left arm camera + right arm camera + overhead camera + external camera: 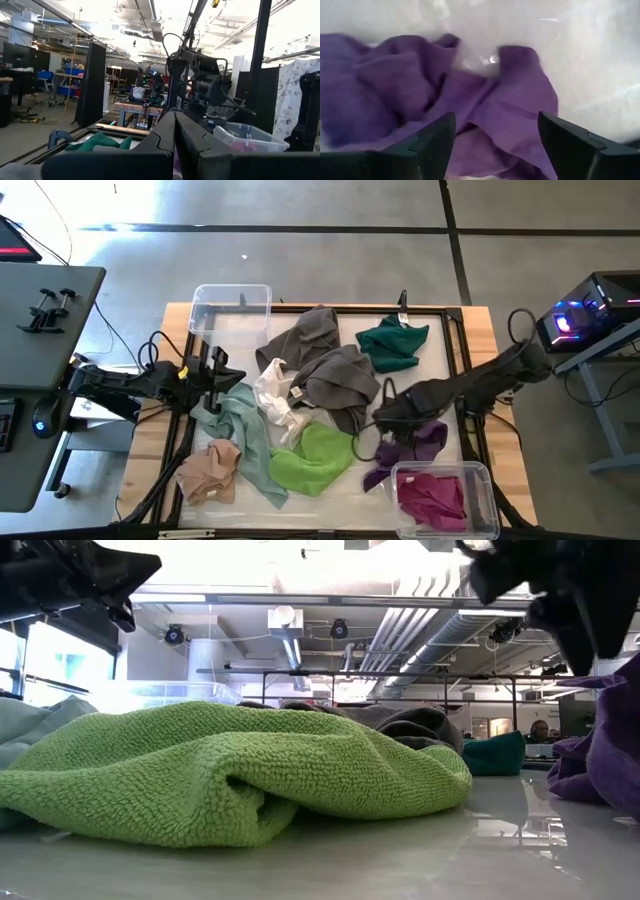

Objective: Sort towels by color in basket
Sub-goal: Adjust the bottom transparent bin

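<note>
Low view: looped-pile lime towel [230, 775]

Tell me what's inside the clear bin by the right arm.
The clear bin holds one magenta towel, bunched up. Whatever lies beneath that towel is covered and cannot be seen.

This is a robotics lab or workshop in a large open industrial hall. Bare ducts and pipes [290, 625] run under a high white ceiling with strip lights. The floor [300, 205] is polished grey concrete. Beyond the tabletop [478, 330] stand more workbenches [137, 107], dark partition panels [92, 82], blue carts [67, 90] and loose cables. A computer with glowing blue and purple lights [585, 315] sits on a side desk, and clamps [45, 308] lie on a grey desk [60, 285] opposite. Another robot arm on a frame [200, 80] shows across the room.
</note>
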Controlling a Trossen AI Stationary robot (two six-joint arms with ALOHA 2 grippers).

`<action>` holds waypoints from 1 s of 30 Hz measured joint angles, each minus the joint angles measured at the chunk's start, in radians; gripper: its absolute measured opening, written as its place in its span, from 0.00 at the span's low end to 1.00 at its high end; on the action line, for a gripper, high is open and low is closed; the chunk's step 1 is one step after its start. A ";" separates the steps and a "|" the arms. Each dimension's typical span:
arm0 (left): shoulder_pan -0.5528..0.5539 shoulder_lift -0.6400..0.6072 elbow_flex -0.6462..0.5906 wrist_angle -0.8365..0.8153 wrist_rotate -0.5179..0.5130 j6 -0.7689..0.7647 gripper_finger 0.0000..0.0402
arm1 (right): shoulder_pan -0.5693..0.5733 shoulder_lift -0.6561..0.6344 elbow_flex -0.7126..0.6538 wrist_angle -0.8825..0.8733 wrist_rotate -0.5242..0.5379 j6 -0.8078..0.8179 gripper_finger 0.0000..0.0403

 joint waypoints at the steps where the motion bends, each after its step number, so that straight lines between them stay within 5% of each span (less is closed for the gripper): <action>1: 0.000 0.004 0.000 -0.001 0.000 0.000 0.00 | 0.013 -0.021 -0.027 0.007 0.001 0.040 0.69; 8: 0.000 0.024 0.000 0.006 0.000 0.000 0.00 | 0.102 -0.152 -0.236 0.115 -0.024 0.231 0.69; 19: 0.000 0.025 0.000 0.006 -0.018 0.000 0.00 | 0.120 -0.180 -0.466 0.534 0.005 0.219 0.68; 22: 0.000 0.024 0.000 0.007 -0.025 0.001 0.00 | 0.109 -0.172 -0.487 0.534 0.085 0.197 0.66; 30: 0.000 0.024 0.000 0.009 -0.027 0.000 0.00 | 0.119 -0.171 -0.483 0.499 0.088 0.222 0.60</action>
